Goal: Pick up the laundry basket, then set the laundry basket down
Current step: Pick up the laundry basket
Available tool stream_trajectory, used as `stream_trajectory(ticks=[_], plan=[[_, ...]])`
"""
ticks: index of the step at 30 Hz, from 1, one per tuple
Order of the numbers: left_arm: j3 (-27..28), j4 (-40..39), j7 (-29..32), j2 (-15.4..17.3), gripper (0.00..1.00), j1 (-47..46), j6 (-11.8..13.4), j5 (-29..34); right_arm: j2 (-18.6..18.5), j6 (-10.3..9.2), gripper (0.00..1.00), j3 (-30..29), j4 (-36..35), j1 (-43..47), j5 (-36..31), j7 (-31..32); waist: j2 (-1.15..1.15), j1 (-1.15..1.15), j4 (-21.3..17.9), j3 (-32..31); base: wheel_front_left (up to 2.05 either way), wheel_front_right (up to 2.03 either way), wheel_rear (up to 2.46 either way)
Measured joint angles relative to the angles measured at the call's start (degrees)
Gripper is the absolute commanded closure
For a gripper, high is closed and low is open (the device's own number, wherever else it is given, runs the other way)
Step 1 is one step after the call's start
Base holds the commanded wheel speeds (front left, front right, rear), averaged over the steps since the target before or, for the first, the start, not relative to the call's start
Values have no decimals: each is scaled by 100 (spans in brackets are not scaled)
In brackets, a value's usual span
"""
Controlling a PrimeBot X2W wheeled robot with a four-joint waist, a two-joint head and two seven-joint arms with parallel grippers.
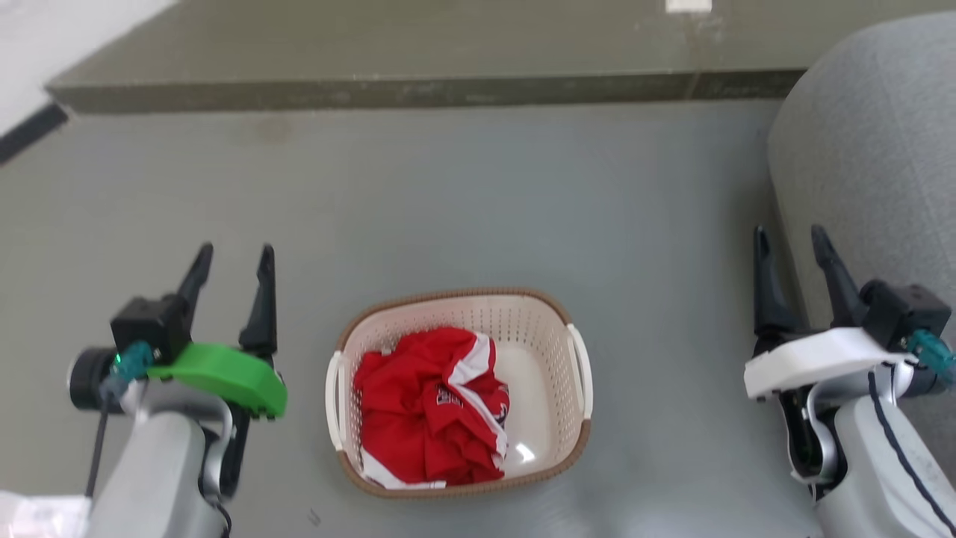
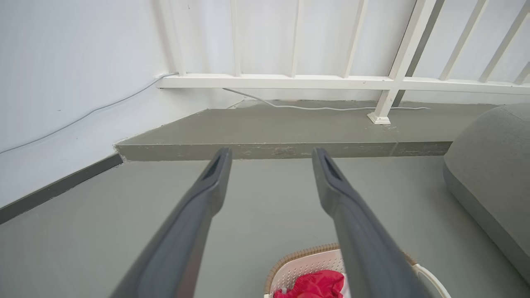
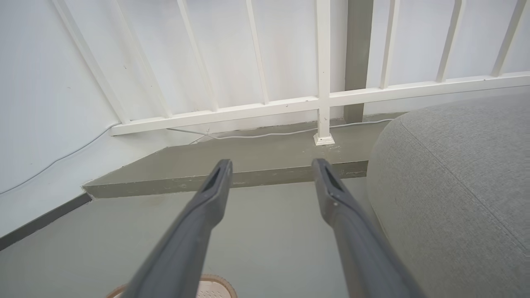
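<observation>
While sitting on grey floor [image 1: 478, 202], held crumpled red-and-white garment [image 1: 426, 403] — cream perforated plastic laundry basket [image 1: 515, 317], brown woven-look rim. Flanked, well apart, by left gripper [image 1: 236, 254] and right gripper [image 1: 789, 235] — fingers spread open, grasping nothing.

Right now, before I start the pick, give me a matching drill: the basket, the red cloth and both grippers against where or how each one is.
Things:
1. laundry basket
2. red garment
3. left gripper
4. right gripper

Place or state:
a. open, beside the grey cushion
b. on the floor, between the grippers
c. open, green cover behind its fingers
d. bunched in the basket's left side

Pairs: 1-b; 2-d; 3-c; 4-a
</observation>
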Motion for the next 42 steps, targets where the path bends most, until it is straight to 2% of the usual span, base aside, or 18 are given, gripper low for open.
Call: stream_trajectory(ticks=[21,42], plan=[[-86,-915,10,-11,0,1425,332,-55,-1,-1,0,78,-85,691,-7,36,0,0,-63,-768,0,0,0],[-71,-1623,247,40,0,1865,478,-55,-4,-10,0,113,-343,829,-13,156,0,0,-96,-770,0,0,0]])
